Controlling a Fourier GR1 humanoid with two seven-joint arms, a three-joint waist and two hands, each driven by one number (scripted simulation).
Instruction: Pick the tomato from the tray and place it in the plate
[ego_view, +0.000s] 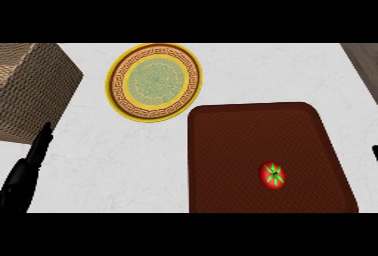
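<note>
Nearest, brown tray fills five o'clock; plate at eleven. Left hand rests at eight, fingers straight, together — right hand, a sliver at three, unreadable. Tomato sits just below the tray's middle; a glancing touch might roll it.

The counter looks like smooth pale stone, faintly veined. The tray is matt dark brown with a fine woven grain. The tomato has smooth, perhaps slightly glossy skin. At the counter's left edge, a box looks rough and wicker-like.
</note>
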